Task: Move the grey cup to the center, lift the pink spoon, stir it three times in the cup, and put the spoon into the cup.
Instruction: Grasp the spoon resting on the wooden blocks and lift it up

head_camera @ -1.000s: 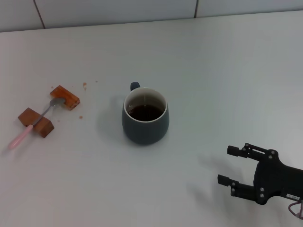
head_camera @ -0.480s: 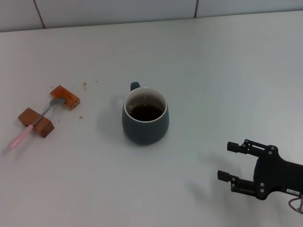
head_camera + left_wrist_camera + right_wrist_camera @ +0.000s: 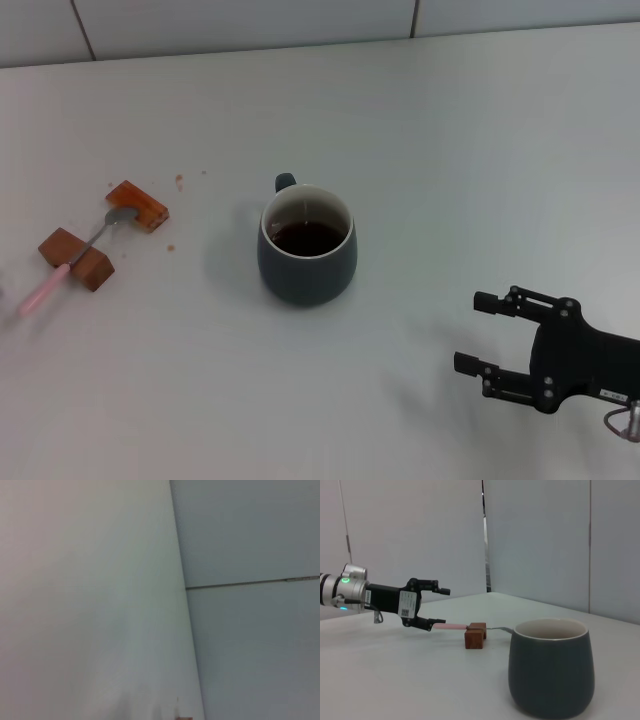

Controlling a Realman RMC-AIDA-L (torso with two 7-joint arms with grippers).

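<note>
The right gripper point(image 3: 484, 332) is held open and empty, and over the last second has been edged slightly left, near-right of the grey cup point(image 3: 307, 246). The left gripper point(image 3: 437, 607) is spread open at the handle end of the pink spoon point(image 3: 68, 261), which lies across wooden blocks point(image 3: 76, 258) far left. With the cup central, spoon pickup appears imminent.

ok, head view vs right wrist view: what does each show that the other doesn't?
Head only: the right gripper, open, near the table's front edge; the dark liquid in the grey cup.

Right wrist only: the left gripper, open, at the pink spoon handle's end; the wall panels.

Both: cup, spoon, wooden blocks, table.
</note>
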